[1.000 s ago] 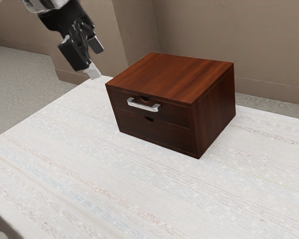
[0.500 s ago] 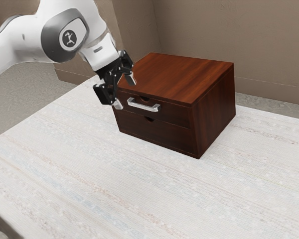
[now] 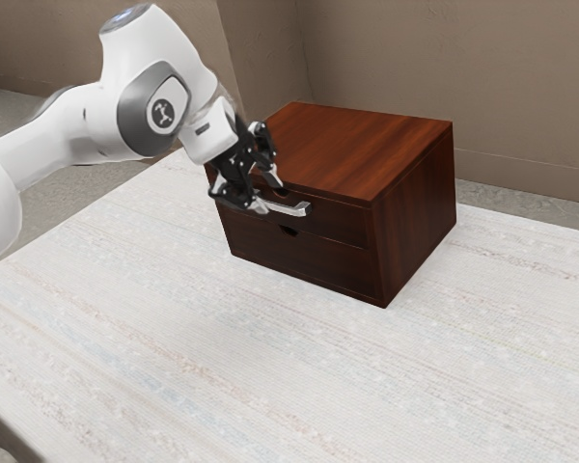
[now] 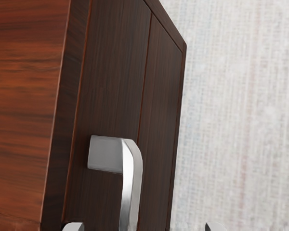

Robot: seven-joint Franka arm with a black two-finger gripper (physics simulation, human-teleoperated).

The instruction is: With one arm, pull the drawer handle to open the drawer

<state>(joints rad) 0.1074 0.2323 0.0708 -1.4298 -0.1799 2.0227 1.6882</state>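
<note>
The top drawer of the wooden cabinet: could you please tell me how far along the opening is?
Done: the approach, with the gripper at the end of the silver handle nearer the arm. In hand: the grasp; the gripper straddles the handle, open, not yet clamped. Left: closing and pulling, since the top drawer sits flush in the wooden cabinet.

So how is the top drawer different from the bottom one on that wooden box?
The top drawer carries a silver bar handle; the bottom drawer has only a small notch at its upper edge. The robot's fingers are at the top drawer's handle, with nothing near the bottom drawer. Both are the same dark wood and look shut.
</note>
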